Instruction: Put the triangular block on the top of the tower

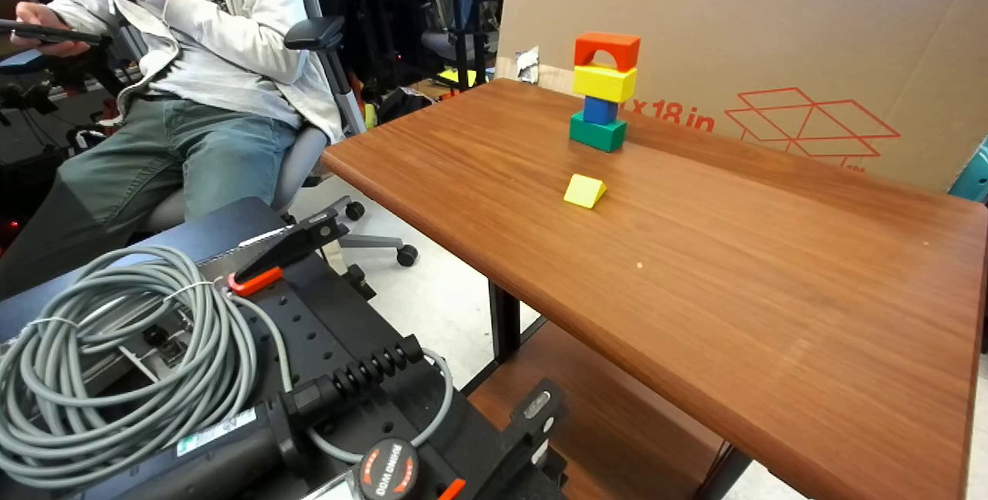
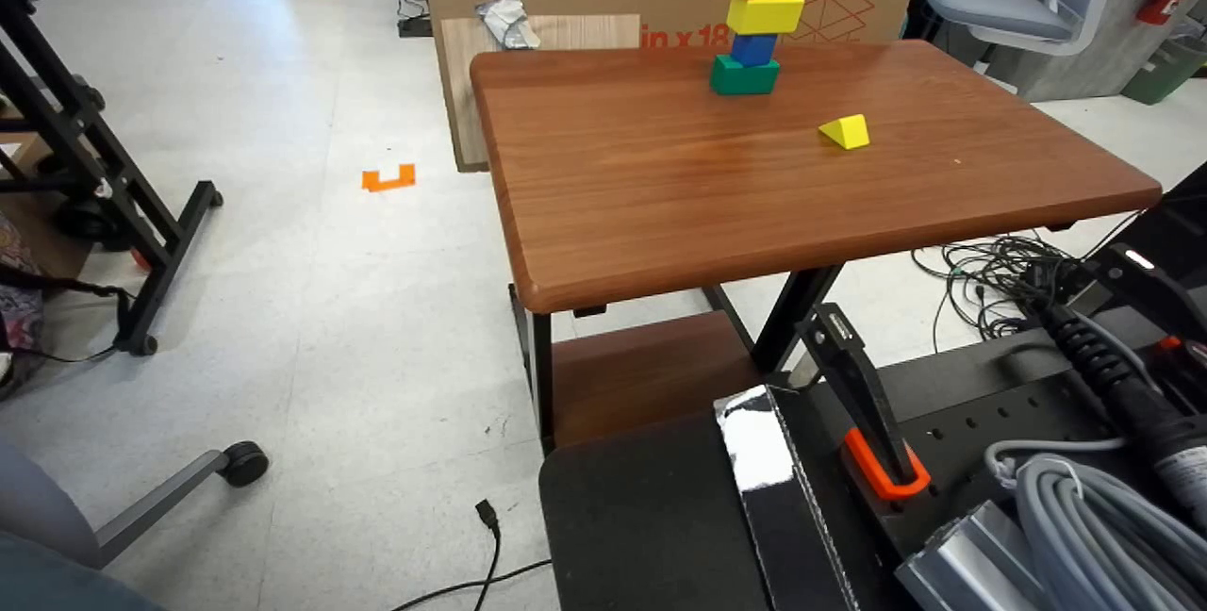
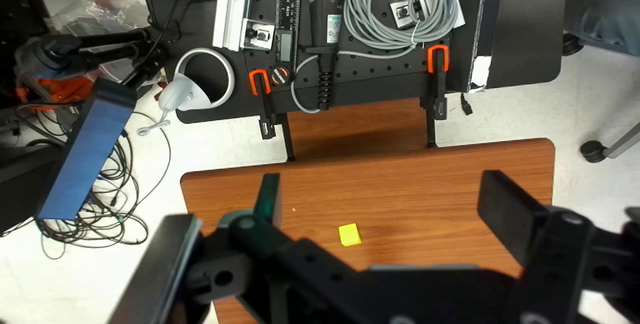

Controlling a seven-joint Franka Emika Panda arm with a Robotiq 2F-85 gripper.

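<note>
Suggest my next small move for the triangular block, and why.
I'd probably centre the gripper over the triangular block before lowering: in the wrist view its jaws stand wide apart, holding nothing, and the block shows image-left of their middle. It lies on the table, apart from the tower, so a grasp seems to come first.

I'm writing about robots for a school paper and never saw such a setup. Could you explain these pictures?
The machine is one robot arm. The wrist view comes from a camera on its wrist, looking down past its claw. The two exterior views come from cameras outside the robot; the arm shows in neither. On the table stands a tower: green, blue, yellow and red blocks, from the bottom up. Apart from it lies a yellow triangular block. Nothing is held: the claw is open, and the triangular block seen through its gap rests on the table.
</note>
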